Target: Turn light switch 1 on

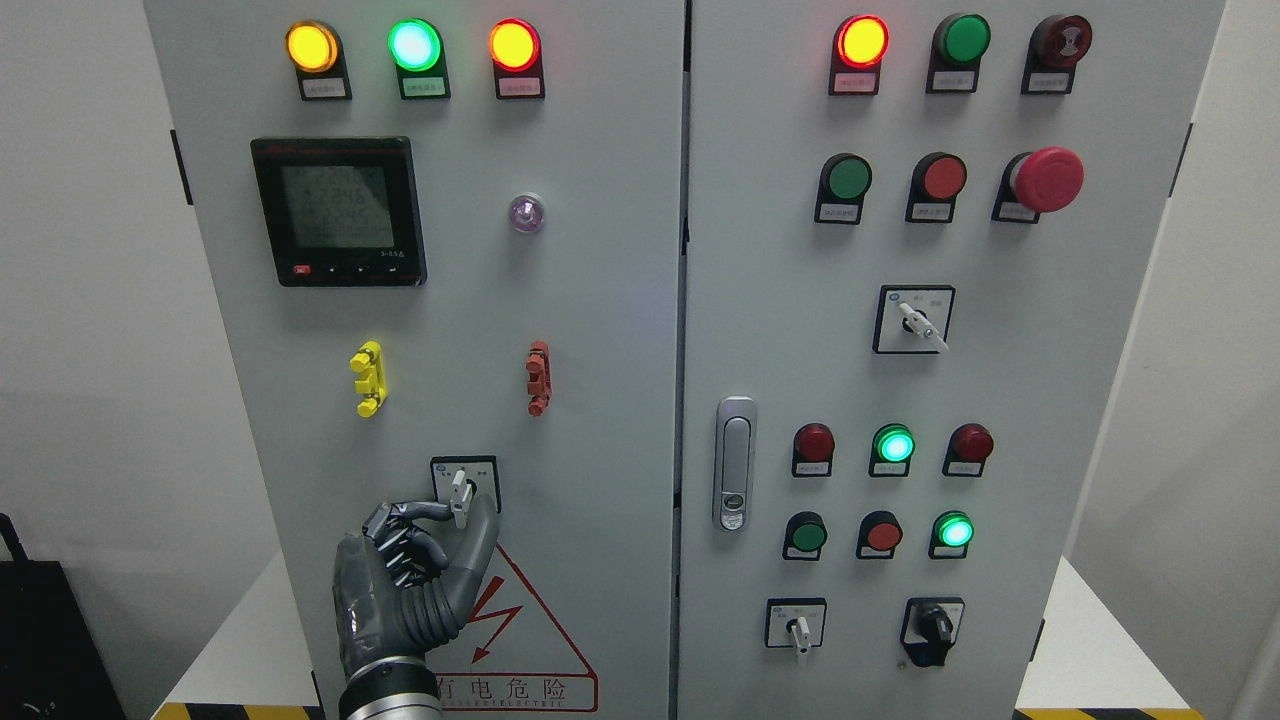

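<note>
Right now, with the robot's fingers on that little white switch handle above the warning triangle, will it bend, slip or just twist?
The switch handle looks like stiff moulded plastic, so it probably won't bend. It sits on a round hub in a square plate, so it likely twists rather than slides. It is narrow and smooth, so the left hand might slip off unless thumb and forefinger pinch both sides.

You see one robot limb only, entering at the lower left: the left hand [410,590]. Its shell is dark grey with a dull metallic sheen. The fingers [405,518] are slim and segmented, with small black joints and lighter grey links showing between them. The thumb is thicker, smooth and mid-grey, with ribbed, bellows-like folds at its base. The back of the hand shows a glossy, faintly patterned dark panel. Below it, the wrist is a black ring above a bright silver cylindrical cuff at the frame's bottom edge.
</note>
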